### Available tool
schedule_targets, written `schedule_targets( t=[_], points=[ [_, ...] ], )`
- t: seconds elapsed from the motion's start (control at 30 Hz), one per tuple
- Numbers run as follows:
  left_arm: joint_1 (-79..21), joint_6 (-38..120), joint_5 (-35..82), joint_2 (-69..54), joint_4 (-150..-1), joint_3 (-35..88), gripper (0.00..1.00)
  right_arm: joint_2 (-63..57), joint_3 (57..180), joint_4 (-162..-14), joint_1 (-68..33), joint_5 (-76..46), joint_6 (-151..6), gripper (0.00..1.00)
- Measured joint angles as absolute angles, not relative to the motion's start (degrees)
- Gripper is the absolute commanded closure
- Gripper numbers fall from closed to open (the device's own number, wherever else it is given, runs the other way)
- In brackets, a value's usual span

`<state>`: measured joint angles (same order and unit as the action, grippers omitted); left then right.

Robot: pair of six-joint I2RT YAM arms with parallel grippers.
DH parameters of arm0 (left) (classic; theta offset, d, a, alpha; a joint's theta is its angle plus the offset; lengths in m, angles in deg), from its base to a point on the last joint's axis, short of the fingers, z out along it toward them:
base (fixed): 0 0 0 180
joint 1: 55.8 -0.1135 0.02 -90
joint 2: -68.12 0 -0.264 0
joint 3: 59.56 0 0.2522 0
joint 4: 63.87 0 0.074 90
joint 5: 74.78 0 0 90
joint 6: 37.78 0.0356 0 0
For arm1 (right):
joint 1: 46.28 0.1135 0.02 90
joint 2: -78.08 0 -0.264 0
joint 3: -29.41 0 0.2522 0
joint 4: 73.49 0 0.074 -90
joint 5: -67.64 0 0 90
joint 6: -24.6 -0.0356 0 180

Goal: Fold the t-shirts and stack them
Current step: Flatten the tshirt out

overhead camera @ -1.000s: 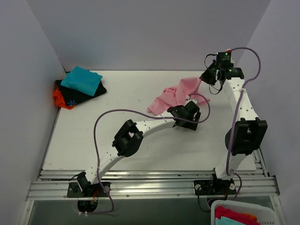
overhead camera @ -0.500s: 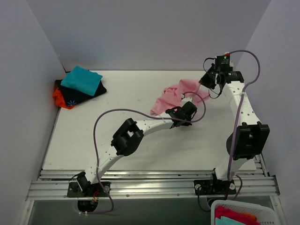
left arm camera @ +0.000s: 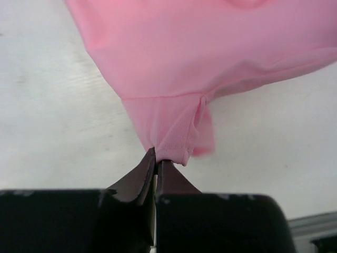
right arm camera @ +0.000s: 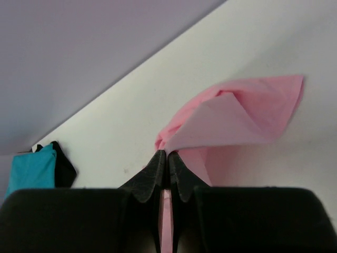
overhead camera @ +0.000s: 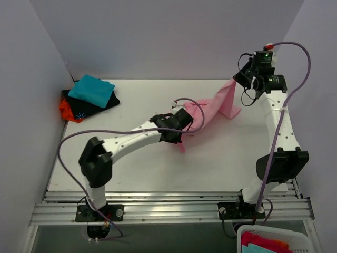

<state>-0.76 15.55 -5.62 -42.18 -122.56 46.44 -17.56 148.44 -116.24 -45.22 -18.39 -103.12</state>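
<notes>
Left wrist view: the left fingers (left arm camera: 138, 179) are pressed together on a small hemmed corner of the pink tee (left arm camera: 210, 47), probably a sleeve end. The rest of the cloth fans up and away from the pinch above the pale desk (left arm camera: 47, 105). Very little cloth is caught, so this hold could slip under a hard pull.

Right wrist view: the right fingers (right arm camera: 152, 176) are also clamped on pink cloth, and a strip of it shows in the slit between them. Beyond the tips a loose flap folds over itself. Far off at the left lies the teal tee (right arm camera: 29, 171) on a dark one.

Top view: the pink tee hangs in a sagging band between the two grips, from the far right down to mid-desk, with one fold drooping near the right arm. The stack (overhead camera: 89, 97) sits well apart in the far-left corner, teal on top, then black and orange-red.

The tee looks light and limp, with no stiffness. It will likely twist, bunch and droop wherever it is unsupported. Hems and seams, where the cloth is doubled, seem the best places to hold, ideally two matching corners so it spreads flat.
</notes>
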Motion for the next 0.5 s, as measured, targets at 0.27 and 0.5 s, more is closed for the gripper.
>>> schedule_targets(
  t=[0.27, 0.5],
  points=[
    [-1.26, 19.62, -13.05, -16.52, -140.61, 65.61, 0.98, -3.59, 149.86, -118.14, -44.76, -21.93, -101.13, 1.0],
    [-0.41, 26.64, -11.09, -8.59, -149.84, 88.82, 0.98, 10.16, 151.07, -118.01, -40.32, -26.26, -94.79, 1.0]
  ],
)
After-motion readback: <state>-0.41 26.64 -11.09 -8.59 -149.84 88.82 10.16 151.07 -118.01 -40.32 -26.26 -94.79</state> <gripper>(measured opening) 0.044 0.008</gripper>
